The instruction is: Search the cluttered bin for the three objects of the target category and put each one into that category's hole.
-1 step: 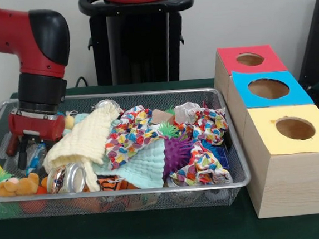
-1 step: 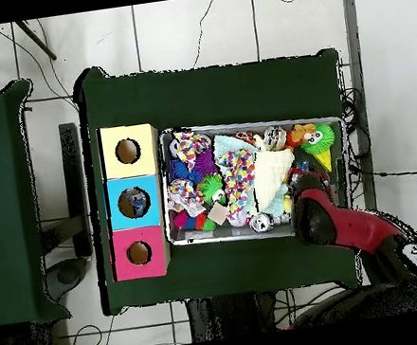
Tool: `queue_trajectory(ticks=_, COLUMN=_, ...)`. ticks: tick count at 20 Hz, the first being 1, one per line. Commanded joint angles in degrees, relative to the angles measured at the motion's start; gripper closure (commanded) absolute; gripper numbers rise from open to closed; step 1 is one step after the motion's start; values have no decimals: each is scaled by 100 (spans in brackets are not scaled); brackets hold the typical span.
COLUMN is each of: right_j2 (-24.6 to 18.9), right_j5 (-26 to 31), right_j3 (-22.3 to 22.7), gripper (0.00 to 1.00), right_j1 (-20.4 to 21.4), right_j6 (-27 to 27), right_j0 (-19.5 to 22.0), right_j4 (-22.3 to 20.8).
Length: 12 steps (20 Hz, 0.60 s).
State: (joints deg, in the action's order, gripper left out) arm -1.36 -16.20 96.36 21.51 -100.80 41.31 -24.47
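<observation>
On green table (image 1: 158,231), mesh bin (image 1: 240,182), tiled floor (image 2: 192,29)

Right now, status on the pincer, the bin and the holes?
Pincer down in the bin's end farthest from the boxes, one finger visible. Bin cluttered: cloths, purple spiky ball, jar. Red, blue, yellow holes unobstructed.

Probably a robotics lab: green-clothed table (image 2: 208,75) on tiled floor (image 2: 192,29) strewn with loose cables (image 2: 212,12).

end effector (image 1: 28,150) finger visible in bin
</observation>
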Motion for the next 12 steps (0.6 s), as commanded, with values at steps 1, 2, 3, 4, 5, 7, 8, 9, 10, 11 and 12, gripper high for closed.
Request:
queue_trajectory(ticks=1, right_j2=-512, right_j5=1231, right_j3=416, gripper=0, right_j1=219, right_j6=-408, right_j0=372, right_j4=-208)
queue_trajectory(ticks=2, right_j2=-531, right_j5=1252, right_j3=463, gripper=0, right_j1=275, right_j6=-368, right_j0=414, right_j4=-274)
queue_trajectory(ticks=3, right_j2=-541, right_j5=1178, right_j3=480, gripper=0, right_j1=294, right_j6=-379, right_j0=433, right_j4=-327)
queue_trajectory(ticks=4, right_j2=-578, right_j5=1128, right_j3=496, gripper=100, right_j1=293, right_j6=-415, right_j0=481, right_j4=-377)
queue_trajectory(ticks=5, right_j2=-626, right_j5=1203, right_j3=488, gripper=100, right_j1=284, right_j6=-382, right_j0=520, right_j4=-383)
queue_trajectory(ticks=7, right_j2=-721, right_j5=1355, right_j3=473, gripper=100, right_j1=268, right_j6=-316, right_j0=600, right_j4=-396)
queue_trajectory(ticks=8, right_j2=-775, right_j5=1525, right_j3=418, gripper=100, right_j1=250, right_j6=-232, right_j0=609, right_j4=-386)
queue_trajectory(ticks=9, right_j2=-829, right_j5=1696, right_j3=363, gripper=100, right_j1=232, right_j6=-148, right_j0=618, right_j4=-376)
queue_trajectory(ticks=10, right_j2=-861, right_j5=1705, right_j3=346, gripper=100, right_j1=233, right_j6=-137, right_j0=629, right_j4=-399)
queue_trajectory(ticks=11, right_j2=-869, right_j5=1703, right_j3=342, gripper=100, right_j1=228, right_j6=-122, right_j0=629, right_j4=-421)
queue_trajectory(ticks=12, right_j2=-881, right_j5=1719, right_j3=342, gripper=100, right_j1=227, right_j6=-112, right_j0=626, right_j4=-433)
